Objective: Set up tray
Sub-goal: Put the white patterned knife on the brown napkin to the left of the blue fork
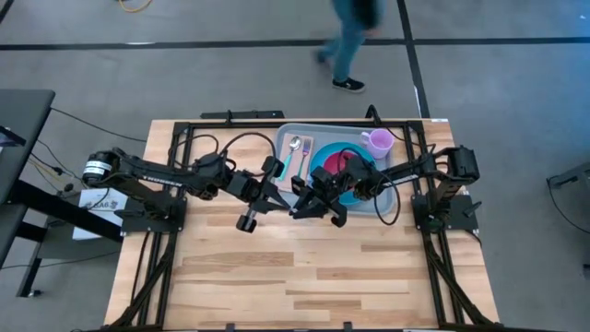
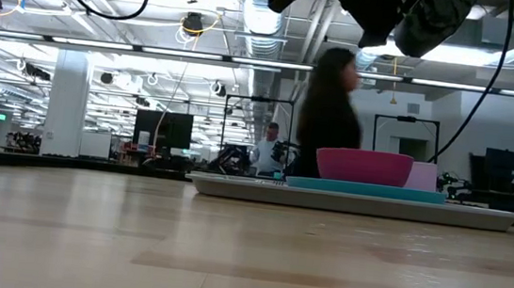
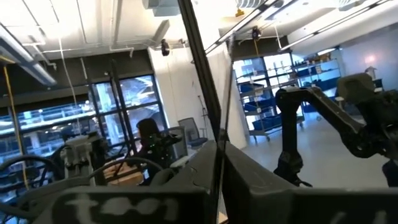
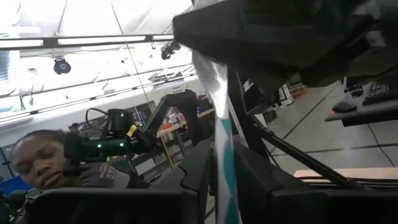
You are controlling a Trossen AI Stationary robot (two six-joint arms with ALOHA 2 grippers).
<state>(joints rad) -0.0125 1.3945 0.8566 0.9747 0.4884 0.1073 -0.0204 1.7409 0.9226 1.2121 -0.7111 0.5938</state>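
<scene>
Bare planked wooden table (image 2: 227, 255) (flat grey-blue tray (image 2: 355, 202) behind)

You had a round blue plate (image 1: 324, 159) on the far side of the table (image 1: 277, 277), toward one o'clock from its middle. A pink bowl (image 2: 364, 166) sat on that plate. At two o'clock from the plate stood a lilac cup (image 1: 379, 141). At nine o'clock from the plate lay a teal-handled spoon (image 1: 295, 148) and, just beside it, a fork, both pointing toward twelve. Beyond the table's far edge, at twelve o'clock, you had a person (image 1: 348, 41) in jeans and dark shoes on the grey floor. Another person (image 2: 267, 150) stood farther back in the room.
</scene>
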